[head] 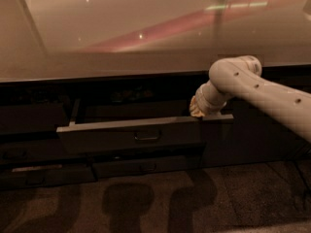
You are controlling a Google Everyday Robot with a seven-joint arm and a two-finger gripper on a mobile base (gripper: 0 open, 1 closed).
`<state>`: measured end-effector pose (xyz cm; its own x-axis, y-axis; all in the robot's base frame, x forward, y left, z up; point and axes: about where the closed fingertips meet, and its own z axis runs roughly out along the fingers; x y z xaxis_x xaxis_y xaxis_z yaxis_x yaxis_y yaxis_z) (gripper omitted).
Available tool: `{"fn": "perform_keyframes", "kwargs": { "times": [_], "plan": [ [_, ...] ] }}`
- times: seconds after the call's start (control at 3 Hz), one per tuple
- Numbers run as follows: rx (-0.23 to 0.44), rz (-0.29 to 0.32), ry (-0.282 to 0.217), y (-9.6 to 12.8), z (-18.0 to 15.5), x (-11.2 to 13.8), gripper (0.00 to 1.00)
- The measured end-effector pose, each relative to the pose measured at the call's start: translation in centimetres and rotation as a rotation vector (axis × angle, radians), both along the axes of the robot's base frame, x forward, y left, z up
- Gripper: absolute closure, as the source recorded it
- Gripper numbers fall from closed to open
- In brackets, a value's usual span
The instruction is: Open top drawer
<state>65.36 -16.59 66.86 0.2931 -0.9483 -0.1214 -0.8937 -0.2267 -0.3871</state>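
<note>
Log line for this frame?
task: open top drawer | top drawer: partly open | gripper: at front's top edge, right of handle

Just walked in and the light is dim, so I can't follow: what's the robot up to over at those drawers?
The robot's right arm reaches in from the right, with its gripper at the top edge of the top drawer, to the right of the loop handle. That drawer stands partly pulled out from under the countertop, with a pale side rail showing on its left. The slimmer drawer beneath sits further in.

Top drawer [121, 135] juts out under counter [121, 42], end effector [197, 111] at its R top edge, slimmer drawer [146, 168] below.
</note>
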Motion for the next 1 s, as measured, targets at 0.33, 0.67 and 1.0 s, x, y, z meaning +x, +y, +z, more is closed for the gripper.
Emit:
{"fn": "perform_keyframes", "kwargs": {
  "times": [0.33, 0.67, 1.0],
  "plan": [
    [-0.021, -0.003, -0.081, 1.7, 1.4, -3.5, 0.81],
    [-0.068, -0.026, -0.147, 2.4, 2.0, -7.5, 0.58],
    [-0.095, -0.021, -0.148, 2.8, 1.2, -10.2, 0.35]
  ]
}}
